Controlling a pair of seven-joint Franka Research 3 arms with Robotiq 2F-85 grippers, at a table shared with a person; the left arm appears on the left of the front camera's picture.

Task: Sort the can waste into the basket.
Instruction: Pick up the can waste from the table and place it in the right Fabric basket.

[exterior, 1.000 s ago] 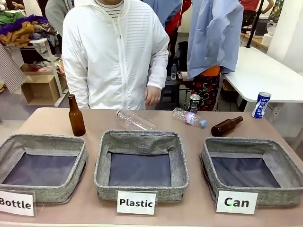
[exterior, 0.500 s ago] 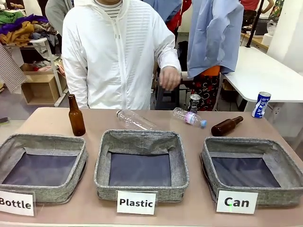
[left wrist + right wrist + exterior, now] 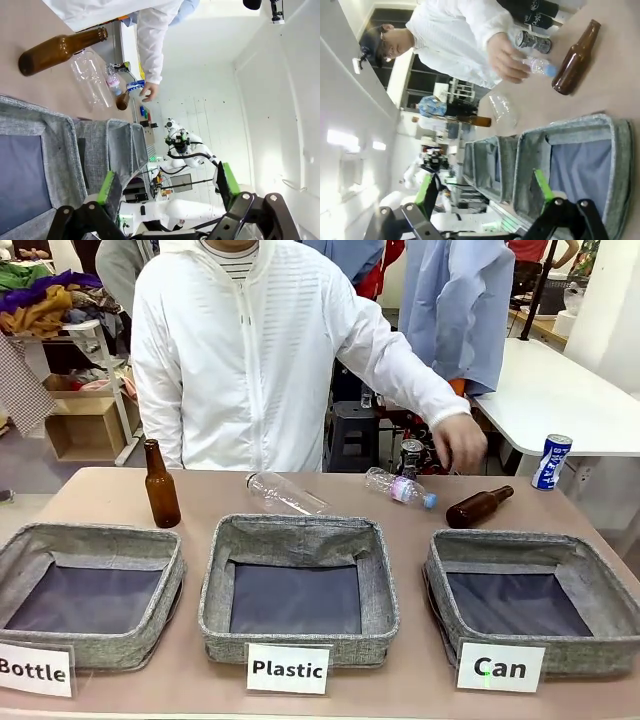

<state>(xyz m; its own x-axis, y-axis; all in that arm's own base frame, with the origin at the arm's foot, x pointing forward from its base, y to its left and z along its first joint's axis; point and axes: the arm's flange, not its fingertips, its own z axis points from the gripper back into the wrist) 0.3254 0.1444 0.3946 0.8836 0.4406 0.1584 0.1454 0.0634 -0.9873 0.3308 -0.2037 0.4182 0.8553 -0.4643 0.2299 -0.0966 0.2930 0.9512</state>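
A dark black-and-silver can (image 3: 410, 455) stands at the table's far edge; in the right wrist view this dark can (image 3: 532, 41) lies just past the person's hand (image 3: 504, 57). That hand (image 3: 461, 444) hovers right beside it. Farther right stands a blue-and-white can (image 3: 551, 462). The grey basket (image 3: 440, 580) with the "Can" card (image 3: 500, 667) sits front right, nothing in it; the right wrist view has this basket (image 3: 620, 150) close below. My left gripper (image 3: 167, 187) and right gripper (image 3: 484, 192) are both open, holding nothing, well short of the cans.
Grey baskets carded "Plastic" (image 3: 215, 590) and "Bottle" (image 3: 170, 585) sit centre and left. A brown bottle (image 3: 160, 486) stands far left, another brown bottle (image 3: 478, 507) lies behind the can basket. Two clear plastic bottles (image 3: 286, 493) (image 3: 398, 487) lie at the back.
The person's hand has swung from beside the body out to the right and down, ending next to the dark can. Cans, bottles and baskets have not moved.
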